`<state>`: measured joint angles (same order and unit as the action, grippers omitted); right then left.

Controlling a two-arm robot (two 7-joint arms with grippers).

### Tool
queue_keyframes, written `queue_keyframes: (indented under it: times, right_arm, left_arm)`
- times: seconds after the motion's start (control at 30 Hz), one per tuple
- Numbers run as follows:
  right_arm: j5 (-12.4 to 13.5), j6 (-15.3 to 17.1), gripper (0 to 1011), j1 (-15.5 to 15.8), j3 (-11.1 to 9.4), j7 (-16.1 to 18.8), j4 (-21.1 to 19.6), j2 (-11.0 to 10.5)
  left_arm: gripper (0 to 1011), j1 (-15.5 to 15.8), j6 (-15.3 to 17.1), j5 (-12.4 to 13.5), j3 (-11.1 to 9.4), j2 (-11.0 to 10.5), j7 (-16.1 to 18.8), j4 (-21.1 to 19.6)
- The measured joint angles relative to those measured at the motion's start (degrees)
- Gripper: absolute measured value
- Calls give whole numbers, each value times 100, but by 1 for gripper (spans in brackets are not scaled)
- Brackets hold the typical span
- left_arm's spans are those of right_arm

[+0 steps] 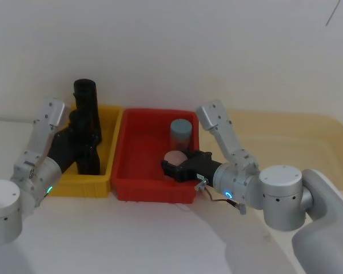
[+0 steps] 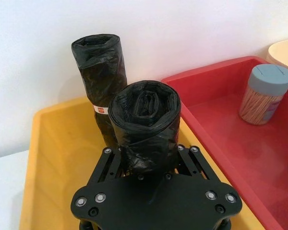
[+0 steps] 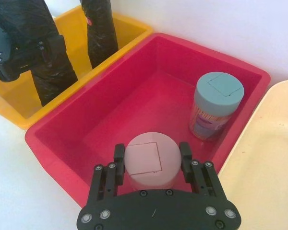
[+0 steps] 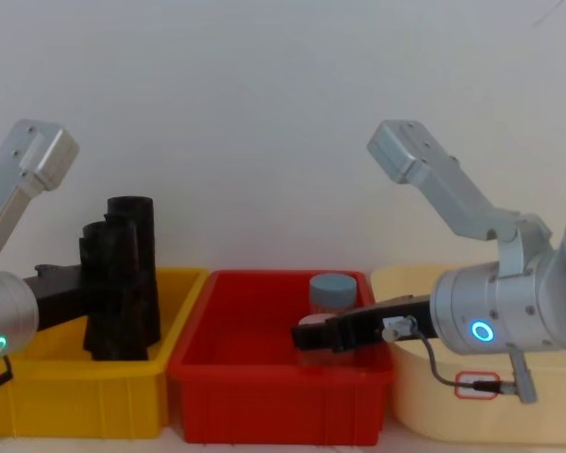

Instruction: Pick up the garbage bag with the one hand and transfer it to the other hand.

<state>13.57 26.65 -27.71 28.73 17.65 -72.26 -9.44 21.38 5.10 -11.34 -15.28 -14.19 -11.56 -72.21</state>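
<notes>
Left wrist view: the left gripper (image 2: 149, 154) is clamped on the garbage bag (image 2: 145, 120), one finger against each side of the upright black roll, inside the yellow bin (image 2: 48, 143). A second roll (image 2: 100, 62) stands just behind it and bears a small white and red label, which the head view does not show. The chest view cannot settle whether the gripped roll rests on the bin floor, as the bin's front wall hides its base. In the right wrist view the right gripper (image 3: 152, 160) sits in the red bin (image 3: 149, 52), its fingers pressed to both sides of the pink-lidded jar (image 3: 146, 160). The grey-blue-lidded jar (image 3: 216, 103) stands apart, nearer the far wall. The chest view shows both elbows raised high. The green-lit left arm reaches in level from the left edge, and the blue-lit right arm points its gripper toward the robot's left, over the rim of the cream tray (image 4: 406, 401). Count: two black rolls, two jars, two bins, one tray.
</notes>
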Motion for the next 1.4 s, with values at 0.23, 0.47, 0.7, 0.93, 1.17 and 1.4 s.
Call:
queue_keyframes:
  times: [0.23, 0.47, 0.7, 0.93, 1.17, 1.4]
  right_arm:
    - [-26, -45, 647, 53, -36, -12, -129, -22]
    - [-54, -178, 647, 182, -161, -113, -484, -99]
    - [-82, -308, 647, 332, -373, -288, -953, -195]
    - [-115, -414, 647, 492, -687, -534, -1464, -297]
    - [-177, -470, 647, 675, -1069, -861, -1907, -395]
    - [-250, -454, 647, 836, -1354, -1126, -2123, -473]
  left_arm:
    - [376, 0, 0, 0, 0, 0, 0, 0]
    - [375, 0, 0, 0, 0, 0, 0, 0]
    - [376, 0, 0, 0, 0, 0, 0, 0]
    - [375, 0, 0, 0, 0, 0, 0, 0]
    - [376, 0, 0, 0, 0, 0, 0, 0]
    - [376, 0, 0, 0, 0, 0, 0, 0]
